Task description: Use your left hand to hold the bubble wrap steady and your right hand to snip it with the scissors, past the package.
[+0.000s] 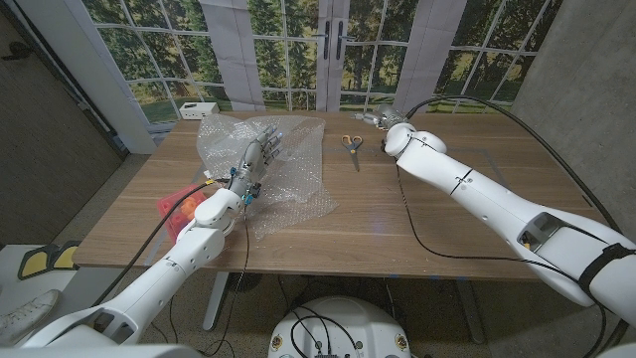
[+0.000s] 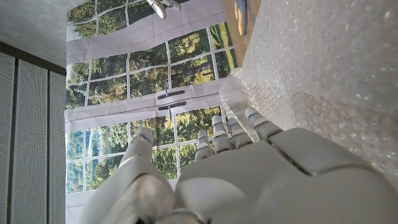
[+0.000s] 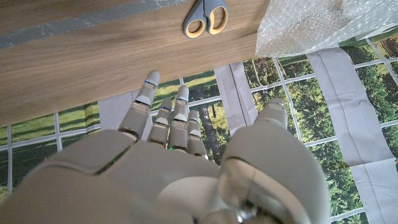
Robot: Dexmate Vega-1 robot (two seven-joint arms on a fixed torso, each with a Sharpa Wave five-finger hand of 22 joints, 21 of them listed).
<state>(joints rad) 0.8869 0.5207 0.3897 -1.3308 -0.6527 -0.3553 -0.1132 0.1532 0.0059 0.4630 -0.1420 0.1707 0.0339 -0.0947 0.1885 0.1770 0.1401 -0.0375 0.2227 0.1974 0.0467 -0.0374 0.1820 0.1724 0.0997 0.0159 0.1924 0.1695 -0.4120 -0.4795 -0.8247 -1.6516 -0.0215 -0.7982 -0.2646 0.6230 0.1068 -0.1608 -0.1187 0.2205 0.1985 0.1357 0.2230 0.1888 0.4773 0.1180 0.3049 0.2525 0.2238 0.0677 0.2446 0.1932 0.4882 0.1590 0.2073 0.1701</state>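
My left hand (image 1: 256, 159) stands over the bubble wrap (image 1: 273, 184), fingers extended and apart, gripping nothing; whether it presses the sheet I cannot tell. My right hand (image 1: 383, 121) hovers just beyond the scissors (image 1: 353, 147), fingers spread, empty. The scissors lie on bare table just right of the wrap's edge, long axis running away from me, handles at the far end, blades toward me. I judge them light, rigid and slick; best taken at the handle loops (image 3: 206, 17). The wrap looks soft, featherlight and prone to sliding, so it needs firm downward pressure near the cut line.
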